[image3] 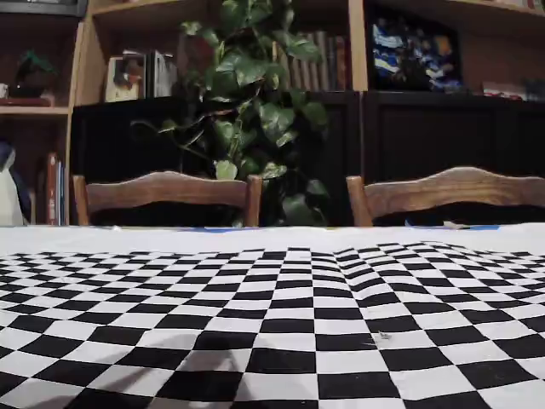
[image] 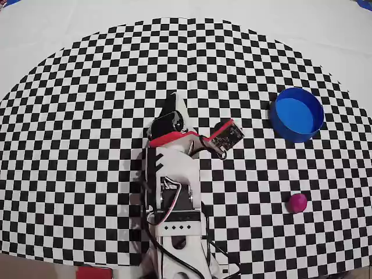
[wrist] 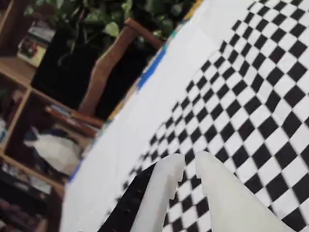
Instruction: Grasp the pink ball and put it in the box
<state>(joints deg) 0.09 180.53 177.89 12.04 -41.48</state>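
Overhead view: we log the gripper (image: 173, 103) near the middle of the checkered cloth (image: 81, 116), pointing toward the top edge of the picture, with the arm's body trailing down to the bottom edge. The pink ball (image: 297, 203) lies well apart from the fingers, far off to their right and back toward the base side; the box (image: 297, 114) sits also to their right, roughly level with the wrist, and the ball is clear of it, nearer the bottom edge. A sphere, so no long axis to align with. We judge the coming move turns on swinging the fingers rightward and back toward the ball. Wrist view: we note the two white fingers (wrist: 164, 186) close together with only a narrow gap, holding nothing, over bare checks; neither ball nor box appears. Fixed view: we record cloth, two chairs (image3: 166, 192) and a plant (image3: 251, 111); arm, ball and box are out of frame.
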